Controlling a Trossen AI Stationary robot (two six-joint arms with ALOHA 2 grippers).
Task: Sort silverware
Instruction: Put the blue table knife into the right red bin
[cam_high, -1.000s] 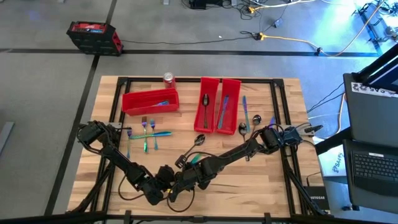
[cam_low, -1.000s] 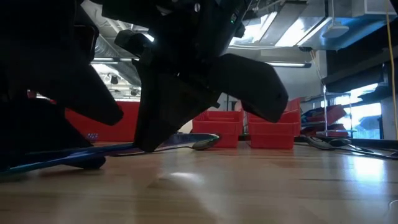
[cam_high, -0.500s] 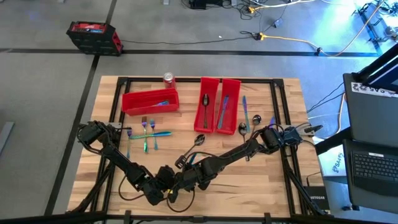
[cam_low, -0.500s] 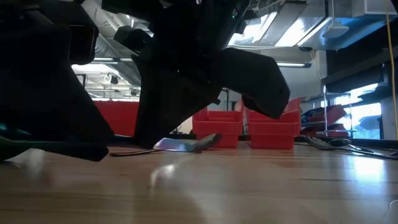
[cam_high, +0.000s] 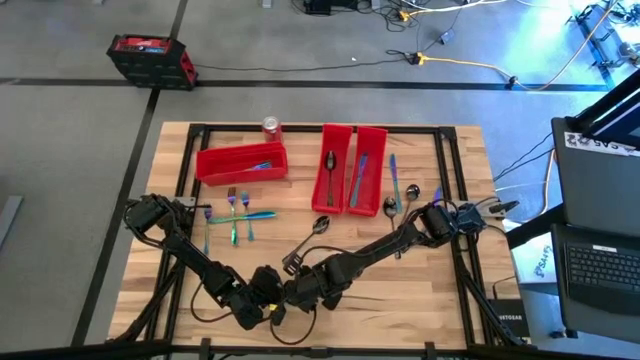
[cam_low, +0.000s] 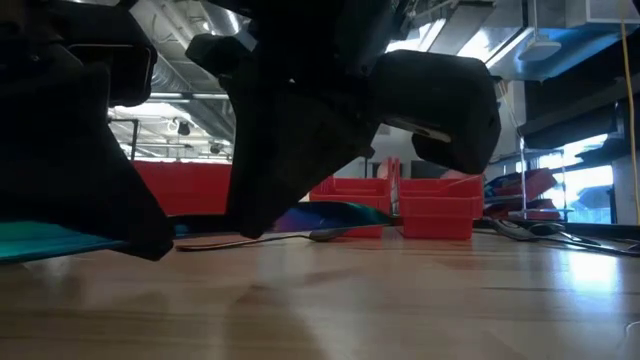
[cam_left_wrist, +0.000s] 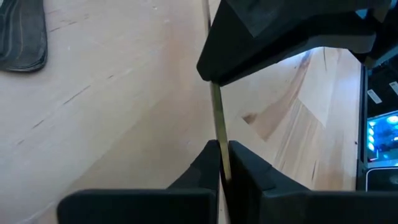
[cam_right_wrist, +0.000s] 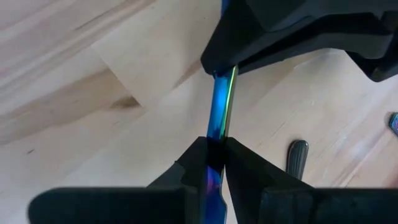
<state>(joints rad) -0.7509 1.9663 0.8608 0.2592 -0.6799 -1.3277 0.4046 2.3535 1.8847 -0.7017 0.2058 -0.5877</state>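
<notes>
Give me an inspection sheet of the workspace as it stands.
Surface: wooden table, on a dark frame.
Job's things: forks loose left; spoon in a red bin; one iridescent piece between both grippers.
Clutter: soda can at the far edge.
Grippers: left gripper and right gripper both shut on the iridescent piece, near the front edge.
Cables: cables on the floor beyond.
Surroundings: laptop right; red toolbox on the floor.

Overhead, table-level, two close wrist views

bins (cam_high: 338, 180): red | held utensil (cam_right_wrist: 219, 109): iridescent blue-green | table (cam_high: 440, 300): light wood
</notes>
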